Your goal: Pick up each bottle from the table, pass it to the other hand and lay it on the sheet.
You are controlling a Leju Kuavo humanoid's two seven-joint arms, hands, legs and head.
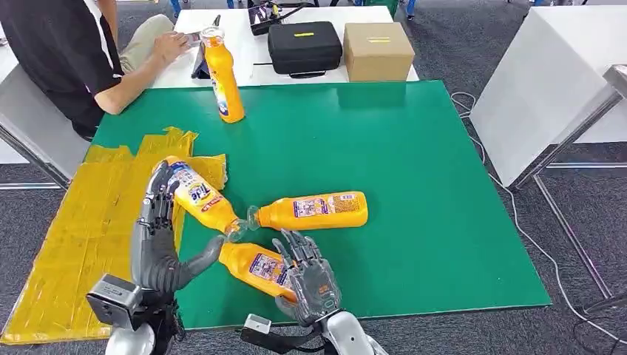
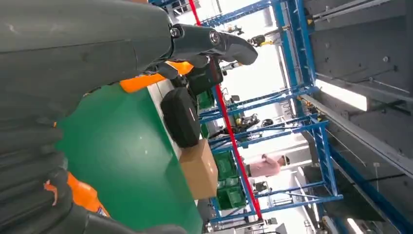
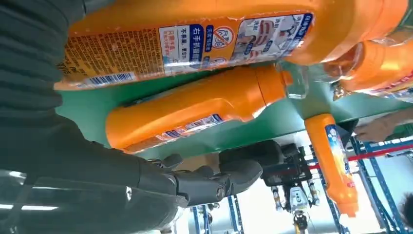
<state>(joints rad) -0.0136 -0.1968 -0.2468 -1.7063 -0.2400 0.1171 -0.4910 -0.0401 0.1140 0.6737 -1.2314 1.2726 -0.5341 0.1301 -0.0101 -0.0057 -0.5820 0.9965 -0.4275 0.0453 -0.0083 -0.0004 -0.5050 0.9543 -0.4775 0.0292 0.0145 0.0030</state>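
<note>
Bottles of orange detergent, two of them beside my hands.

I am holding my left hand (image 1: 157, 214) open beside one bottle, above the yellow sheet (image 1: 81, 229)'s edge, while my right hand (image 1: 310, 277) is open beside another (image 1: 255, 268) over the green mat (image 1: 414, 170). A third bottle (image 1: 314, 211) is lying just beyond; a fourth (image 1: 222, 74) is standing upright near a person's arm (image 1: 140, 70).
</note>
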